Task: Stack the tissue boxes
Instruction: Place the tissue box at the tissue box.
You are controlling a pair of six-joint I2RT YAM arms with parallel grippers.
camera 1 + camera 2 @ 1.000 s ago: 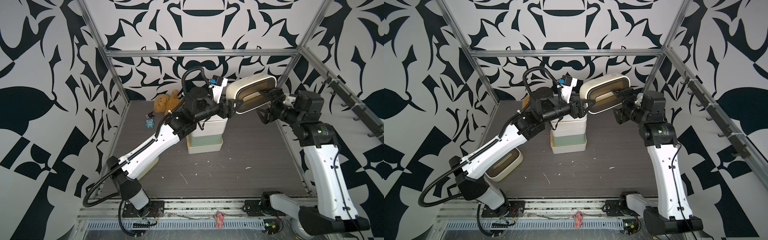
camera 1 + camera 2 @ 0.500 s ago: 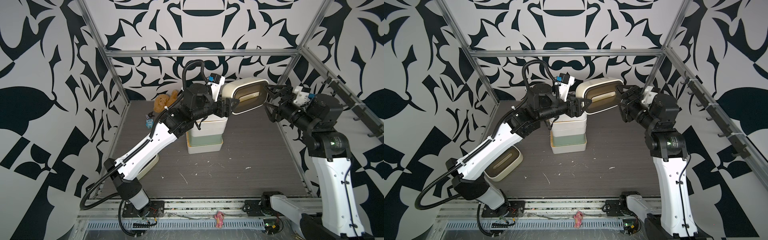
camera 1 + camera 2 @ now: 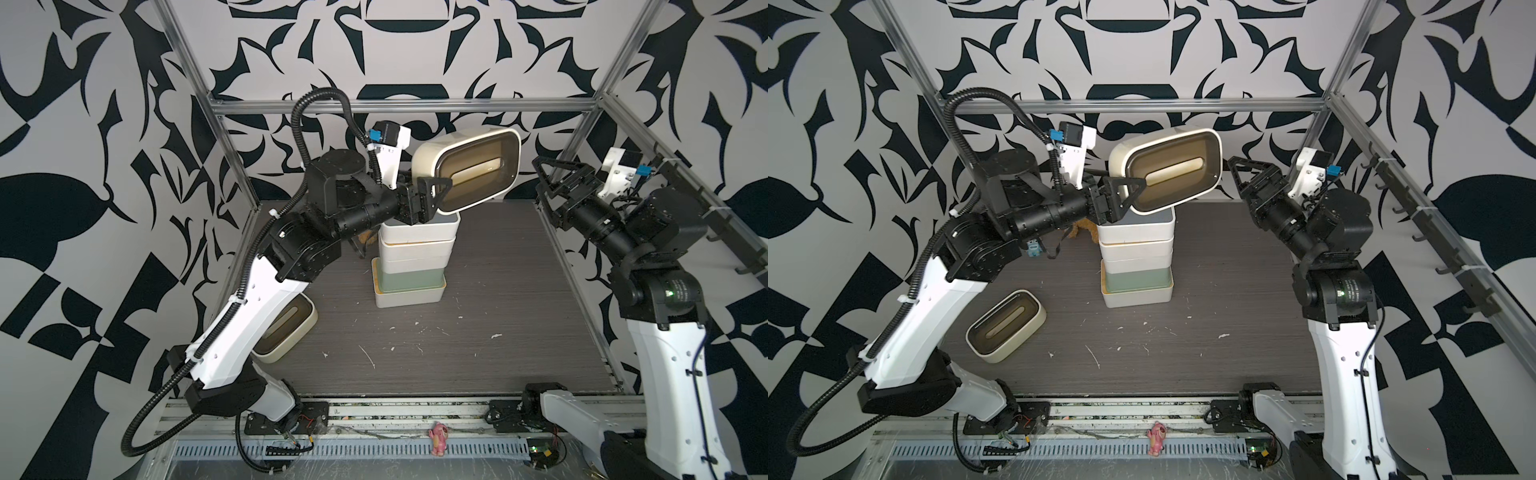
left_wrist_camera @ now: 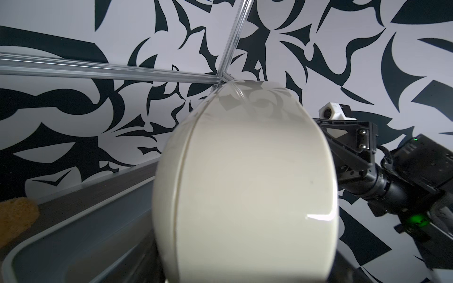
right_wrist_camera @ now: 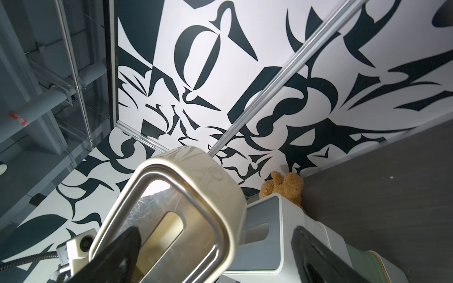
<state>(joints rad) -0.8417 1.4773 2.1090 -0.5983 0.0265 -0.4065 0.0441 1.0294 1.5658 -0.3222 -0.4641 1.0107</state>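
Tissue boxes (image 3: 415, 249): five stacked, one aloft, one lying apart

Grey tabletop (image 3: 498, 332) carries the stack (image 3: 1136, 257) at its centre. It has a white box at the bottom, sage green next and three white above, the topmost with a grey lid. Over that top the raised cream box (image 3: 473, 170) hangs tilted, its dark-brown slotted lid facing near and right. Whether it touches the grey lid I cannot tell. The second cream box (image 3: 1005, 326) lies on the tabletop at the near left, beside the left arm. The left gripper (image 3: 434, 183) is clamped across the raised box's left end, one finger over the lid. The right gripper (image 3: 540, 180) stands wide open and empty, just right of that box and apart from it. A brown teddy bear (image 5: 284, 186) sits at the far edge left of the stack.
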